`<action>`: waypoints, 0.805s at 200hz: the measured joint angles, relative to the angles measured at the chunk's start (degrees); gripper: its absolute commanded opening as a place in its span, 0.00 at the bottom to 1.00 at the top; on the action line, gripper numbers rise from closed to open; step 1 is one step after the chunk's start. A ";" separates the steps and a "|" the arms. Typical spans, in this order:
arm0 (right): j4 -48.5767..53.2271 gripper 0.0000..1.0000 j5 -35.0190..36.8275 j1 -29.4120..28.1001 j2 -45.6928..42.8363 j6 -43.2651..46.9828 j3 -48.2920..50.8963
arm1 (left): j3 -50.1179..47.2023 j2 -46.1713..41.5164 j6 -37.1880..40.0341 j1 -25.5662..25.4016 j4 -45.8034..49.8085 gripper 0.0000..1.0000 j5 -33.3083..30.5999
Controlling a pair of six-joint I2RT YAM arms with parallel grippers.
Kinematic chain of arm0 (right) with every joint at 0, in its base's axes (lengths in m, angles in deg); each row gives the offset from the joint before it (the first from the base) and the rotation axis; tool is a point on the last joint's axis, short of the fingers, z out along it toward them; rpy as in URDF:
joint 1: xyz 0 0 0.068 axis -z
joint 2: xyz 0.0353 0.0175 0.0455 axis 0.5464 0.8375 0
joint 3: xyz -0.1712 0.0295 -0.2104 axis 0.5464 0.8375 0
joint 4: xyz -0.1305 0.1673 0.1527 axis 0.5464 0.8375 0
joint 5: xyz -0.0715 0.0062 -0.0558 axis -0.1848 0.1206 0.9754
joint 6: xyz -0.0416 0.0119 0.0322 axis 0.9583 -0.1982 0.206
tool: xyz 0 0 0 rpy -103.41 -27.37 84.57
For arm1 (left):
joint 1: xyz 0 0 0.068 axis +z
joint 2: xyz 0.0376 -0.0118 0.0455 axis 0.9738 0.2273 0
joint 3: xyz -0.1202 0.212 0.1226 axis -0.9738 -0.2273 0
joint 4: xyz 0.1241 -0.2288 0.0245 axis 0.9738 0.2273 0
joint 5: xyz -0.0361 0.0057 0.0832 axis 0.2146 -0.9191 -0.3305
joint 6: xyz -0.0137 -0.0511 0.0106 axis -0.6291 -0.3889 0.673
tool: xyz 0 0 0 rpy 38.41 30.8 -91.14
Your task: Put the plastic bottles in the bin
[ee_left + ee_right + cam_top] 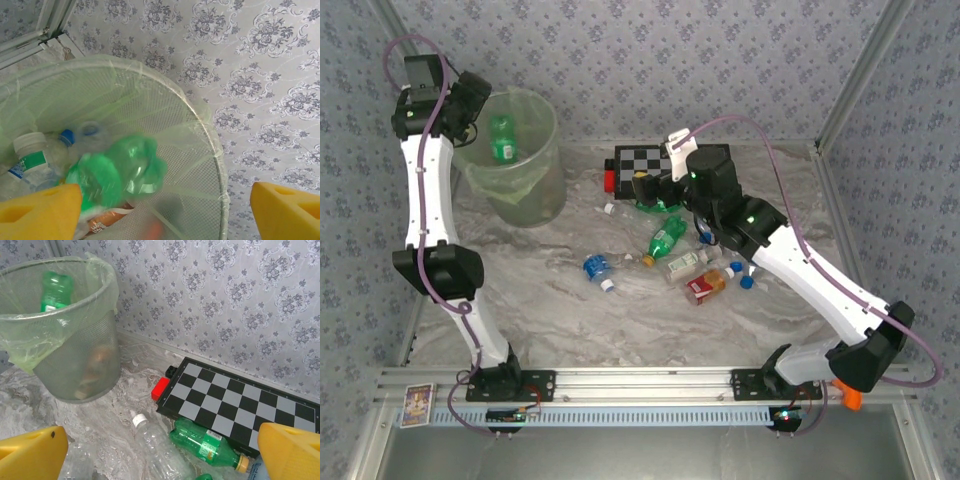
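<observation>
My left gripper [477, 118] [162, 220] hangs open over the bin [525, 180] [202, 125]. Below its yellow fingers [40, 210], a blurred green bottle [117, 172] [503, 138] is loose inside the bin and touches neither finger. Under it lie a clear bottle with a white cap [32, 155] and an orange-brown one [107, 217]. My right gripper [655, 190] [160, 460] is open above a clear bottle [160, 450] and a green bottle [210, 445] beside the checkerboard. More plastic bottles [665, 238] lie mid-table, among them a red-labelled one [708, 285].
The black-and-white checkerboard [645, 160] [240, 405] lies at the back centre with a red block [161, 388] at its left edge. Patterned walls close the back and sides. Bare marbled table [550, 320] stretches between the bottles and the arm bases.
</observation>
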 measured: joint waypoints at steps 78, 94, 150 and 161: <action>-1.64 0.99 -2.29 2.82 1.86 0.00 -0.02 | 3.65 0.57 2.93 -0.04 4.37 1.00 0.04; -1.64 0.99 -2.78 2.93 2.36 -0.02 -0.02 | 3.65 0.31 4.39 -0.39 5.88 1.00 0.00; -1.07 0.99 -3.76 2.93 3.78 -1.11 -0.02 | -5.86 -9.01 8.31 -6.40 8.41 1.00 -0.90; -0.92 0.99 -3.82 2.93 3.78 -1.55 0.04 | -10.01 -12.31 8.72 -9.05 8.48 1.00 -1.84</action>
